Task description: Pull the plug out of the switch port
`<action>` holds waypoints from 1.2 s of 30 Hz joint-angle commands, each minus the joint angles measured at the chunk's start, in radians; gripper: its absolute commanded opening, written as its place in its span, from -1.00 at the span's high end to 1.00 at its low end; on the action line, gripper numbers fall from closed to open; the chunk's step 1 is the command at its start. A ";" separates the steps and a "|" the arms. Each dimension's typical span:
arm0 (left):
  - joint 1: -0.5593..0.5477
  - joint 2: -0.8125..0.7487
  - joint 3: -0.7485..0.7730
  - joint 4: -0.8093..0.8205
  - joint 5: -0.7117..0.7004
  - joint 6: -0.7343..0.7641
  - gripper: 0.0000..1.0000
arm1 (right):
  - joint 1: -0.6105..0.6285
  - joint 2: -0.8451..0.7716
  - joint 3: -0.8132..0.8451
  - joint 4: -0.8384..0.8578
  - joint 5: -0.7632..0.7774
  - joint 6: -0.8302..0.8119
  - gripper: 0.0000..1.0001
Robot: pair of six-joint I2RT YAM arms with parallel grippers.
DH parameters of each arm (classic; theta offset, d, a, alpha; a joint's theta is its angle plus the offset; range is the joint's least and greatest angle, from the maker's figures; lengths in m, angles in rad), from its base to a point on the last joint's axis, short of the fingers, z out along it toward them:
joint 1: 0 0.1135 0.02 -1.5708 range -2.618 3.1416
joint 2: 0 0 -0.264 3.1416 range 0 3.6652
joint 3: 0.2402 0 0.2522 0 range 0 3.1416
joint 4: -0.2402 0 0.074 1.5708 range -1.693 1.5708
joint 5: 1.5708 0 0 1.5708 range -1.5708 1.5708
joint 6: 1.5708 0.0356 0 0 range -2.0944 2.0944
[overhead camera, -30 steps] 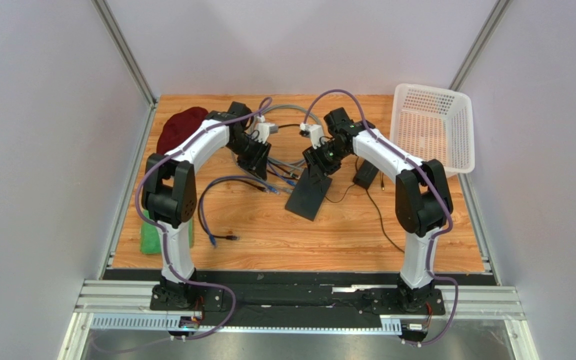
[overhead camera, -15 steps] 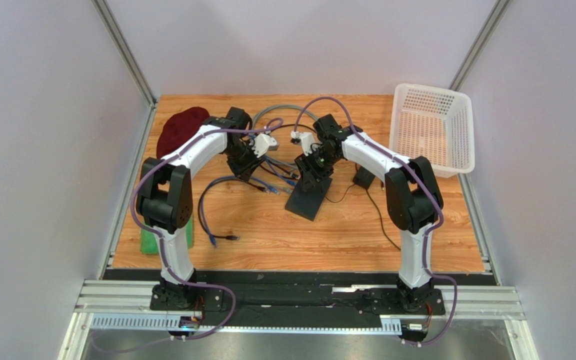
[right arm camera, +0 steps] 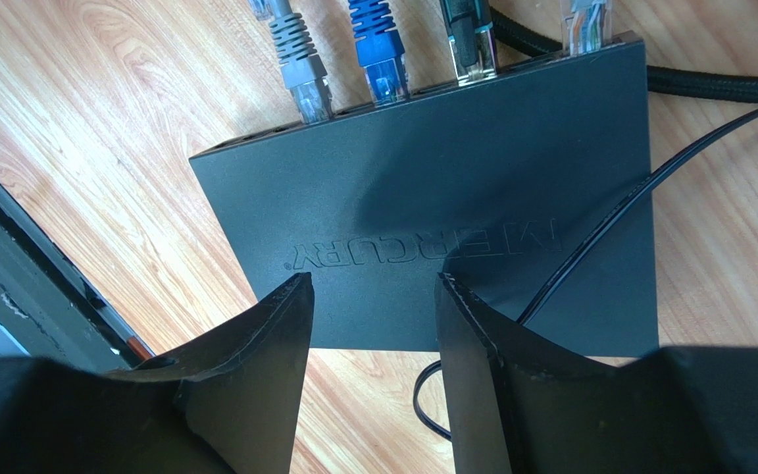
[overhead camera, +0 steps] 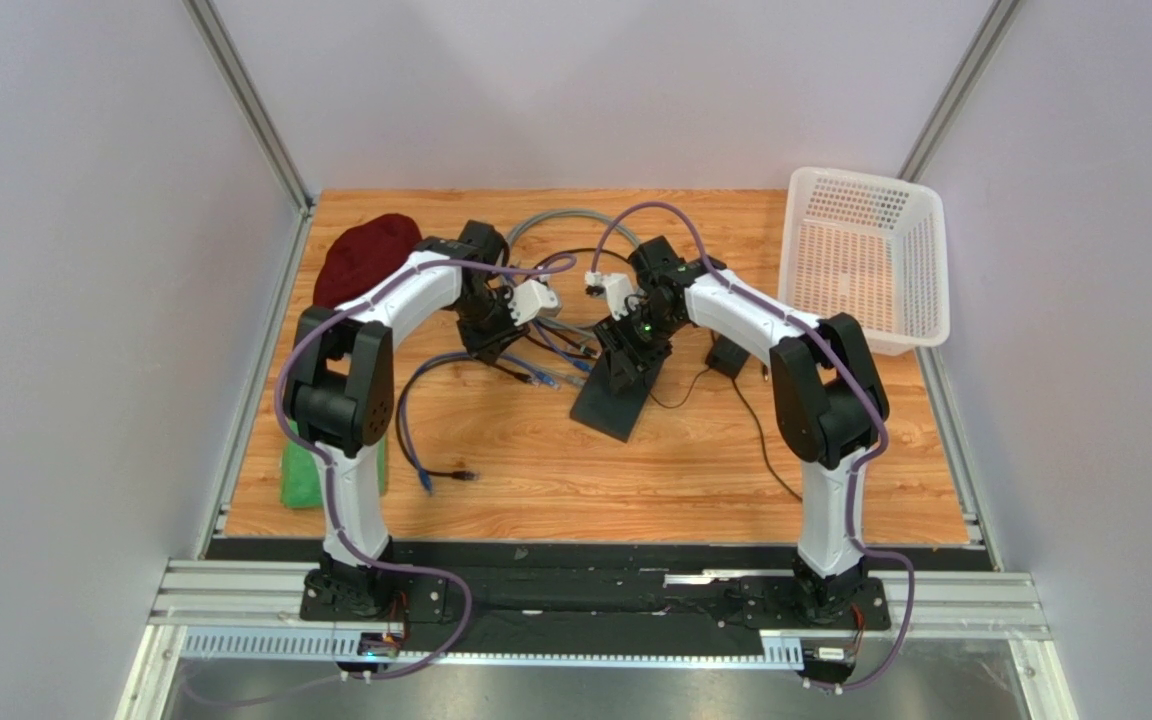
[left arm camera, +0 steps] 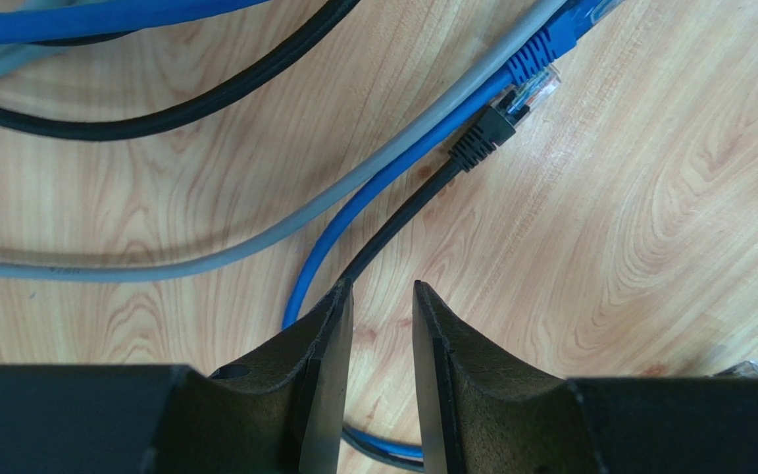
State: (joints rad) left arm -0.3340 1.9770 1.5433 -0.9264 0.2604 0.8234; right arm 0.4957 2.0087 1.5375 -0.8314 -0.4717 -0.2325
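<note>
The switch point(right arm camera: 432, 227), a flat black box, lies on the wood with several plugs in the sockets of its left edge: a grey plug point(right arm camera: 299, 74), a blue plug point(right arm camera: 381, 54), a dark plug point(right arm camera: 467, 39) and a clear plug point(right arm camera: 586, 20). My right gripper point(right arm camera: 373, 281) hovers open over the switch's near half, nothing between its fingers. My left gripper point(left arm camera: 381, 288) is open just above the table left of the switch point(overhead camera: 620, 393). A black cable runs past its left fingertip point(left arm camera: 338, 296) to a loose black plug point(left arm camera: 480, 138) beside a loose blue plug point(left arm camera: 541, 64).
A thin black power lead point(right arm camera: 591, 237) crosses the switch top. A black adapter brick point(overhead camera: 729, 354) lies to the right and a white basket point(overhead camera: 868, 255) stands at the back right. A dark red cloth point(overhead camera: 364, 255), a green object point(overhead camera: 297, 477) and a loose blue cable point(overhead camera: 409, 428) lie left.
The right arm has come down slightly, keeping its gripper over the switch. The left gripper has shifted slightly towards the cables. Both grippers kept their openings.
</note>
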 commanded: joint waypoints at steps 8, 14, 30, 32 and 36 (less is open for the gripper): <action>-0.002 0.112 0.070 0.008 0.008 0.046 0.25 | -0.003 -0.064 -0.008 0.003 0.019 -0.018 -0.06; -0.002 0.114 0.049 -0.003 0.007 0.060 0.60 | -0.013 -0.082 -0.033 0.003 0.031 -0.024 -0.06; 0.000 -0.136 0.029 -0.291 0.298 0.066 1.00 | -0.028 -0.093 -0.036 0.003 0.039 -0.028 -0.07; 0.000 -0.151 0.041 -0.382 0.289 0.086 1.00 | -0.025 -0.091 -0.034 0.005 0.039 -0.027 -0.06; 0.004 -0.190 0.005 -0.469 0.171 0.154 1.00 | -0.032 -0.091 -0.033 0.005 0.039 -0.027 -0.07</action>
State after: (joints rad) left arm -0.3332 1.8477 1.5574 -1.2144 0.4652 0.8845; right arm 0.4706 1.9728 1.5024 -0.8326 -0.4362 -0.2413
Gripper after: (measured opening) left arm 0.017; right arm 0.531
